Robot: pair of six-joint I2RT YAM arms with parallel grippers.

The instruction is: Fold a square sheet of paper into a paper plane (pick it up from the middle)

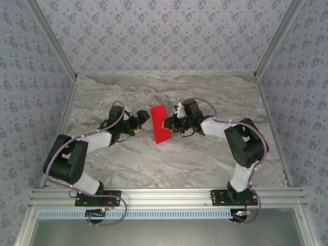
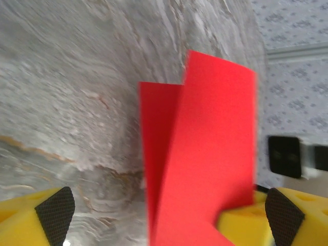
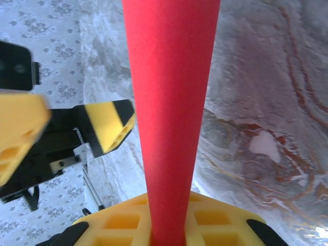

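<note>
The red sheet of paper (image 1: 160, 124) is folded double into a narrow strip and stands on edge above the marble table (image 1: 169, 164). My right gripper (image 1: 169, 124) is shut on its right side. In the right wrist view the sheet of paper (image 3: 171, 92) rises out of the closed yellow jaws of the right gripper (image 3: 169, 233). My left gripper (image 1: 140, 123) is open just left of the sheet. In the left wrist view the two layers of the sheet (image 2: 205, 154) stand ahead of the left gripper (image 2: 169, 215), whose fingers (image 2: 55, 215) are spread wide.
The patterned enclosure walls (image 1: 164, 36) close in the back and both sides. An aluminium rail (image 1: 169, 197) with both arm bases runs along the near edge. The left gripper's yellow finger (image 3: 110, 123) sits close beside the paper in the right wrist view.
</note>
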